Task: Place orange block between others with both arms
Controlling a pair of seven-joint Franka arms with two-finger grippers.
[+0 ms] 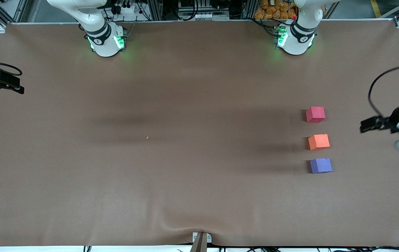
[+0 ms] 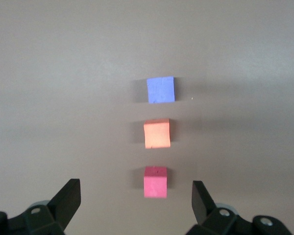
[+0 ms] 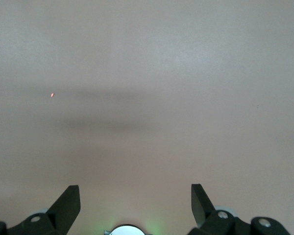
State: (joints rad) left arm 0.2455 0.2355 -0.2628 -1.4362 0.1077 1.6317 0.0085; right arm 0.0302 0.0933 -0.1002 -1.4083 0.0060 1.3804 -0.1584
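The orange block point(image 1: 319, 141) point(image 2: 157, 133) rests on the brown table between the others, the three in a row toward the left arm's end. The red-pink cube point(image 1: 315, 114) point(image 2: 155, 181) lies farther from the front camera and the purple-blue cube point(image 1: 321, 165) point(image 2: 160, 89) nearer. My left gripper point(image 1: 374, 124) point(image 2: 136, 186) hangs open and empty, up in the air over the table beside the row. My right gripper point(image 1: 0, 84) point(image 3: 135, 188) hangs open and empty over the right arm's end of the table, with only bare table beneath it.
A tiny orange speck point(image 1: 147, 137) point(image 3: 52, 95) lies on the table mid-way toward the right arm. The arms' bases point(image 1: 106, 42) point(image 1: 295, 40) stand along the table edge farthest from the front camera. A clamp point(image 1: 201, 239) sits at the nearest edge.
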